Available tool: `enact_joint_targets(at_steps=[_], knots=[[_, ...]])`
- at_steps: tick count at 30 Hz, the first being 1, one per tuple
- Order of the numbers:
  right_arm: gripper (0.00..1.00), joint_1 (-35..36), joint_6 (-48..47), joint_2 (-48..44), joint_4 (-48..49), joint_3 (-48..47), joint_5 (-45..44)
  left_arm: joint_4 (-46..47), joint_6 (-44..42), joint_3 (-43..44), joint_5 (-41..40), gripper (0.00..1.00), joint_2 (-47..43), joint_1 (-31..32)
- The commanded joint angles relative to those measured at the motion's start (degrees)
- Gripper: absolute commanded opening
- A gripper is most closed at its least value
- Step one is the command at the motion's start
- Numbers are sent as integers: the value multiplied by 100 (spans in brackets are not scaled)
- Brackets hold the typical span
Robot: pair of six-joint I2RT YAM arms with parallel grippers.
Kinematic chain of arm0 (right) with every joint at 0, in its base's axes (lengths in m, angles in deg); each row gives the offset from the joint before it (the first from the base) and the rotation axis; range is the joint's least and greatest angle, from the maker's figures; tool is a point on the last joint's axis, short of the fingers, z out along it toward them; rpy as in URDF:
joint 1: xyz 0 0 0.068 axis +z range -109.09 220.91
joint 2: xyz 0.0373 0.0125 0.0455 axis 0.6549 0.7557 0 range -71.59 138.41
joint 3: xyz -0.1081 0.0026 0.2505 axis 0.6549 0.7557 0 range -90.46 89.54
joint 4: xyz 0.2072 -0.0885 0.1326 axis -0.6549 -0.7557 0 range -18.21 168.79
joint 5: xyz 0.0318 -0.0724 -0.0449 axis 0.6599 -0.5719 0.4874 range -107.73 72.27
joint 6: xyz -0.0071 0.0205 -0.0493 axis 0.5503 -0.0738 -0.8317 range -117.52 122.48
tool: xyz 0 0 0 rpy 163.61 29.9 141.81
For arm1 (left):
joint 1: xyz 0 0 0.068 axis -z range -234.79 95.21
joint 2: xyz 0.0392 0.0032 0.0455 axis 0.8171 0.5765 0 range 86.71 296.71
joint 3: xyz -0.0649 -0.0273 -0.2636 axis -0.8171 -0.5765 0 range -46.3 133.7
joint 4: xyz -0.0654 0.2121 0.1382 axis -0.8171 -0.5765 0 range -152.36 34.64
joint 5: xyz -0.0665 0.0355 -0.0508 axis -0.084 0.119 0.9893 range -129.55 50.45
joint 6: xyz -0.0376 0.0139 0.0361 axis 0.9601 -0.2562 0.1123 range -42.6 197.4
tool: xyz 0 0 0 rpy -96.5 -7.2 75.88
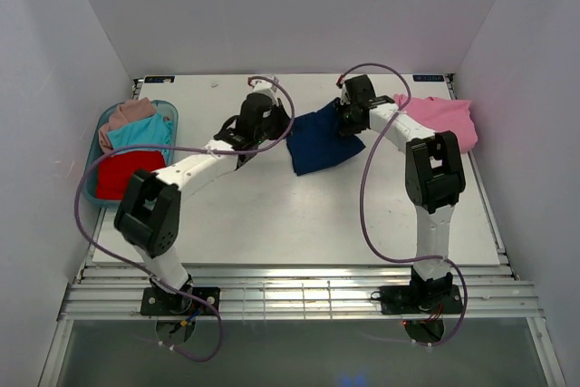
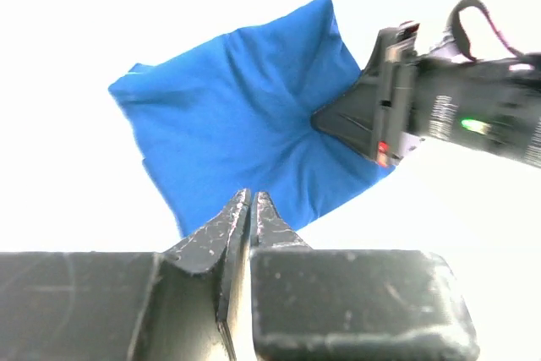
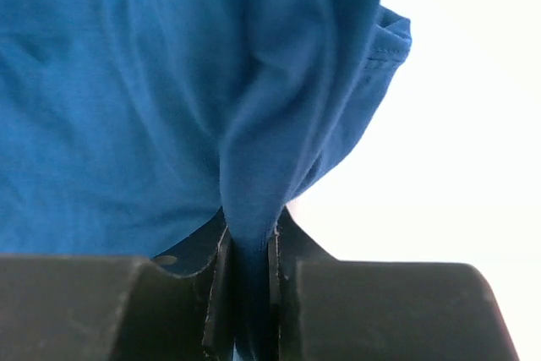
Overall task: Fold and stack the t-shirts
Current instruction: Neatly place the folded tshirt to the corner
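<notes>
Overhead, the navy t-shirt (image 1: 317, 142) lies folded at the back middle of the table (image 1: 299, 215), between the two wrists. The right gripper (image 1: 349, 124) is down on its right part, and the left gripper (image 1: 276, 129) sits at its left edge, though the bulky black wrist hides most of those fingers from up here. A pink t-shirt (image 1: 444, 120) lies at the far right, partly covered by the right arm. On the left, a basket (image 1: 170, 113) holds a dusty-pink t-shirt (image 1: 127, 115), a teal t-shirt (image 1: 143, 131) and a red t-shirt (image 1: 127, 174), each only partly showing. From the left wrist, the left gripper (image 2: 252, 199) has its jaws drawn in to a thin slit. Its tips overlap the near edge of the navy t-shirt (image 2: 237, 116), and I cannot make out any cloth caught between them. Across the shirt, the right gripper (image 2: 319, 120) bites into it, with creases running toward its tip (the cloth looks bright blue here, and the table glares out to plain white). From the right wrist, the right gripper (image 3: 249, 224) is clamped on a hanging fold of the navy t-shirt (image 3: 127, 99). The pinched cloth fills the gap between the jaws, and the rest of the shirt runs off the top and left of the picture.
</notes>
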Motion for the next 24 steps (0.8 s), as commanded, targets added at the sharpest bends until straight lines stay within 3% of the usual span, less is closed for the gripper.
enact_joint_targets(at_steps=[1,11,24], knots=[[8,-194,-636,-50,-823,-679,-1026,-14,-73,-449,-285,16,-1079,-109],[8,-888,-1207,-375,-991,-689,-1668,-400,50,-1522,-426,16,-2276,-188],[8,-1952,-1929,-304,-1378,-1858,-1792,-655,323,-2129,-532,15,-2795,-188]])
